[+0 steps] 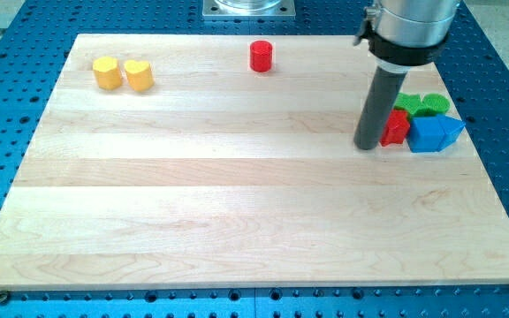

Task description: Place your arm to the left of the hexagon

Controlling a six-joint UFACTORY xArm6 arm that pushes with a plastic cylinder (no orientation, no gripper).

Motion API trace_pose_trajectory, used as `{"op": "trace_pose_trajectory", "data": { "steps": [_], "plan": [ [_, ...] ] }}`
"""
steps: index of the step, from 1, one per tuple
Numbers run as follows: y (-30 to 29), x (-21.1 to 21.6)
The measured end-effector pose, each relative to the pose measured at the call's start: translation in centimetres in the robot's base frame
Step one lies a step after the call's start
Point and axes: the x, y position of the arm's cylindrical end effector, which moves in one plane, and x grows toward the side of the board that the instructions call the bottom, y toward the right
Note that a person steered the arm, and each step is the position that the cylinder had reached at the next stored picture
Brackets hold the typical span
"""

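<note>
Worktop (pixel 237 203): two yellow blocks (pixel 124 73) top left, red cylinder (pixel 261 56) top centre. Right: green blocks (pixel 421 105), blue block (pixel 433 133), red block (pixel 396 128); hexagon not discernible. My tip (pixel 367 146) just left of red block. No jaws fitted.

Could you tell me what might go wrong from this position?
1. My tip sits right beside the small red block in the cluster at the view's right; sweeping right could push it into the blue block.
2. Two yellow blocks stand close together at the view's top left; approaching one could nudge the other.
</note>
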Motion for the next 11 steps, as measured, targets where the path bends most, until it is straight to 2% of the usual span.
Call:
{"op": "trace_pose_trajectory", "data": {
  "steps": [1, 4, 5, 6, 7, 8, 11],
  "plan": [
    [-6.9, -0.3],
    [-32.7, -4.8],
    [-40.2, -7.2],
    [-44.7, -11.1],
    [-45.0, -14.8],
    [-45.0, -15.7],
    [-41.4, -14.1]
  ]
}}
